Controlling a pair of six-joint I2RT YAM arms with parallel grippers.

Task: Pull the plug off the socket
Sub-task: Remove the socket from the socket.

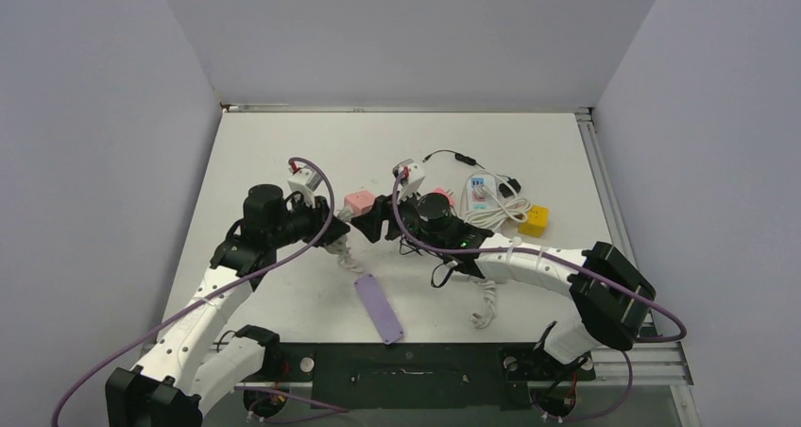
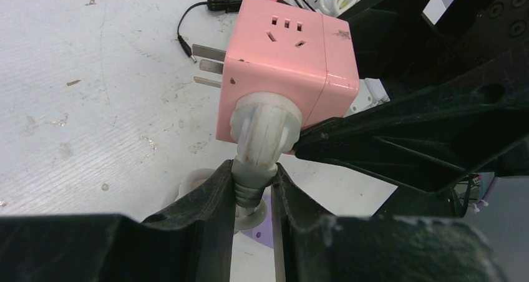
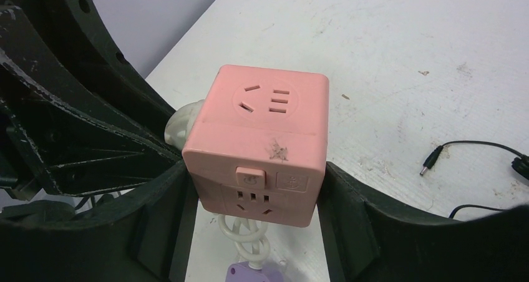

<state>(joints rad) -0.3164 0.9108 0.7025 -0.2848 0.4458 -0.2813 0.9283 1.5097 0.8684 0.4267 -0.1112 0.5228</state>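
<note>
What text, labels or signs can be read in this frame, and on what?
No words or numbers are readable.
pink socket cube: two small signs side by side on one face, too faint to read.
white power strip: any print too small to read.
white plug: no marking shows.

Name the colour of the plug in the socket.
The plug is off-white against the pink socket; the left wrist view shows it best.
</note>
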